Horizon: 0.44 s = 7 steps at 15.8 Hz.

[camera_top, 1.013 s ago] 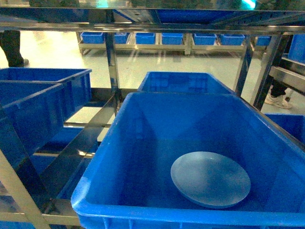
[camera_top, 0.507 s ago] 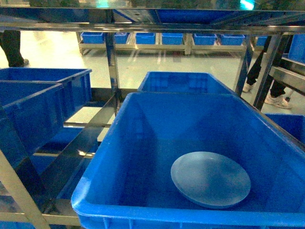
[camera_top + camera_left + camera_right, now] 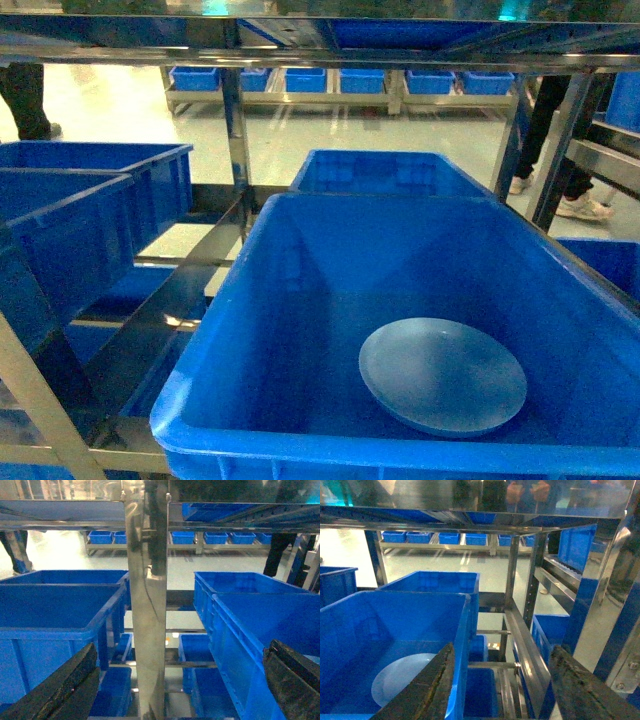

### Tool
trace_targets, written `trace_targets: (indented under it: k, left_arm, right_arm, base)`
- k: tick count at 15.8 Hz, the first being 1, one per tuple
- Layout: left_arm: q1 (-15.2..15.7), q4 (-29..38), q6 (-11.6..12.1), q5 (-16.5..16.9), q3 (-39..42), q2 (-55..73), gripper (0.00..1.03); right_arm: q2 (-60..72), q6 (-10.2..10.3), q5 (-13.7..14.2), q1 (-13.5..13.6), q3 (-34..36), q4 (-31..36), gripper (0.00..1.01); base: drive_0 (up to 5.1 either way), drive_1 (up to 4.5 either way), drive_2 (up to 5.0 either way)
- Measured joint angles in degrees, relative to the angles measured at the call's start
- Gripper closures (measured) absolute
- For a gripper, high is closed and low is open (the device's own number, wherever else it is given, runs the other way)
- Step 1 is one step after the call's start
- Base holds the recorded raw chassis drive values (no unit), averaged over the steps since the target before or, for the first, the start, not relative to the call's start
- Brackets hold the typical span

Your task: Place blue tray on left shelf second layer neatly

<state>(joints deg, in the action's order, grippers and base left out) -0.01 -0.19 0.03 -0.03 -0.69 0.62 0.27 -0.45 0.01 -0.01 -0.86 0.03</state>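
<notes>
The blue tray [image 3: 442, 376], a pale round dish, lies flat on the floor of a deep dark-blue crate [image 3: 250, 330] in the head view. It also shows in the right wrist view as the tray [image 3: 395, 680], partly hidden behind the left finger. My right gripper [image 3: 502, 692] is open and empty, straddling the crate's right wall. My left gripper [image 3: 175, 690] is open and empty, facing a steel post [image 3: 147, 605]. The left shelf [image 3: 160, 310] is a shiny steel rack; its level at left holds dark-blue crates [image 3: 80, 220]. Neither gripper shows in the head view.
A second dark-blue crate [image 3: 385, 172] stands behind the tray's crate. Steel rails [image 3: 527, 650] run beside the crate's right wall. Lower levels hold more blue crates [image 3: 117, 692]. A top shelf [image 3: 320, 45] spans overhead. A person's legs [image 3: 545, 130] stand at the far right.
The person in the far-right background has stepped further into view. The tray, the crates and the rack have not moved.
</notes>
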Motion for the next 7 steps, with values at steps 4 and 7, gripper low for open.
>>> trace_targets:
  k: [4,7]
  left_arm:
    - [0.0,-0.02,0.0,-0.02,0.0,0.0,0.05]
    - [0.0,0.0,-0.02,-0.02,0.0,0.0,0.05]
  right_arm:
    - [0.0,0.02,-0.02,0.0,0.0,-0.28,0.01]
    - [0.0,0.02,0.0,0.0,0.0,-0.28,0.03]
  base:
    - [0.0,0.0,0.0]
    - [0.0,0.0,0.0]
